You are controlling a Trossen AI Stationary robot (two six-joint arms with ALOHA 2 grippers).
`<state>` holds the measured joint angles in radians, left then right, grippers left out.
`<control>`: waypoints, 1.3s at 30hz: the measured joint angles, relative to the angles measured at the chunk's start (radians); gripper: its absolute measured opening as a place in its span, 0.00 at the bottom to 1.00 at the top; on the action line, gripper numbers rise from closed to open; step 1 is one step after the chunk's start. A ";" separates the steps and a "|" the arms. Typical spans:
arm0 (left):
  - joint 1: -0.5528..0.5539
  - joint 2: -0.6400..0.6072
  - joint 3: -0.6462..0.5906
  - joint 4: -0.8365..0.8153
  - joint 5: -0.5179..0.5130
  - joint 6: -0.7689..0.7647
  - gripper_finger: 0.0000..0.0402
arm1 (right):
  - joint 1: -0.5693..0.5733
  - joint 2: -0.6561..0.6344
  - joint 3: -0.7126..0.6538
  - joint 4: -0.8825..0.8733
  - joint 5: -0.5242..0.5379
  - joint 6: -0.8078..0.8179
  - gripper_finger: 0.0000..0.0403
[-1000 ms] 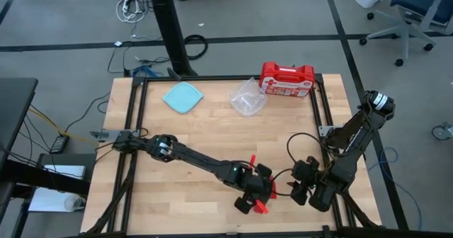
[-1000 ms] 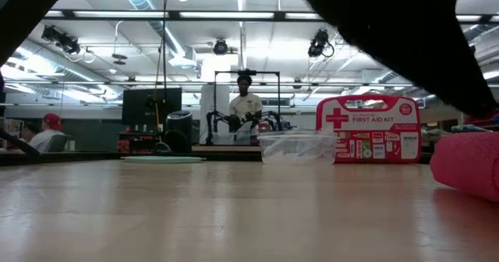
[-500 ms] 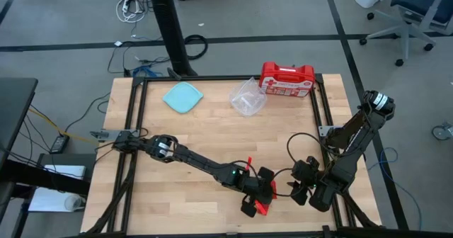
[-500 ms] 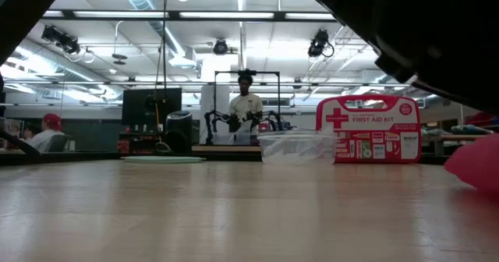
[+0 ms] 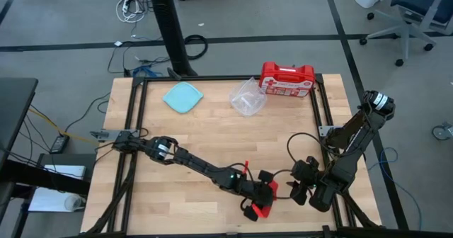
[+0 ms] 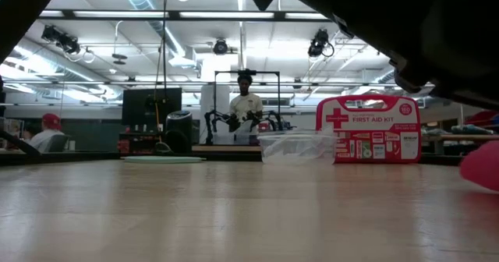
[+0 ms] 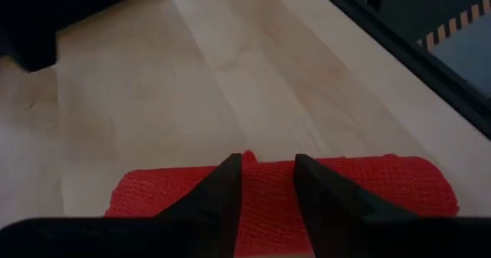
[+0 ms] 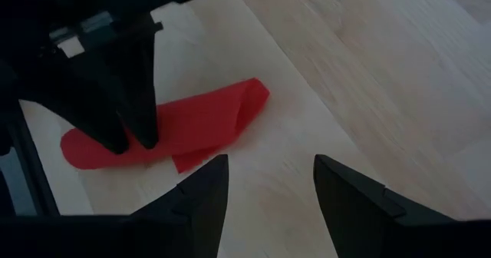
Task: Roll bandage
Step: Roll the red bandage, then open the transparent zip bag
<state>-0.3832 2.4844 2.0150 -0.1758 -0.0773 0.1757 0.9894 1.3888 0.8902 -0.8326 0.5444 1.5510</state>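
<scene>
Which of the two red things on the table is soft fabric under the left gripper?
The bright red fabric bandage at the near edge, under the left gripper. The red hard plastic first-aid case stands at the far edge.

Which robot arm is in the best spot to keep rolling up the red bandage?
Probably the left. Its fingers are right on the bandage, near the table's front edge. The right arm's fingers are open and apart from it, over bare wood beside it.

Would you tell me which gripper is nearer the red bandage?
Left. The left gripper is on the bandage; the right gripper waits beside it, apart.
</scene>
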 joint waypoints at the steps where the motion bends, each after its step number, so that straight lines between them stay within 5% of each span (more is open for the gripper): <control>1: 0.000 0.000 0.008 -0.009 0.004 -0.001 0.32 | 0.000 0.000 0.000 0.006 0.005 0.000 0.47; 11: 0.001 -0.002 0.127 -0.071 0.038 -0.009 0.32 | 0.000 0.000 0.000 0.016 0.035 0.000 0.47; 22: 0.044 -0.012 0.281 -0.386 -0.068 0.000 0.32 | 0.000 0.000 0.000 0.005 0.141 -0.003 0.47; 29: 0.048 -0.082 0.283 -0.330 -0.061 0.016 0.32 | 0.026 0.000 0.000 -0.017 0.269 0.003 0.47; 39: 0.049 -0.184 0.284 -0.333 -0.070 0.032 0.32 | 0.055 0.000 0.000 -0.089 0.320 0.079 0.47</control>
<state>-0.3340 2.3005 2.2990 -0.5090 -0.1474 0.2077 1.0444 1.3884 0.8902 -0.9213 0.8644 1.6295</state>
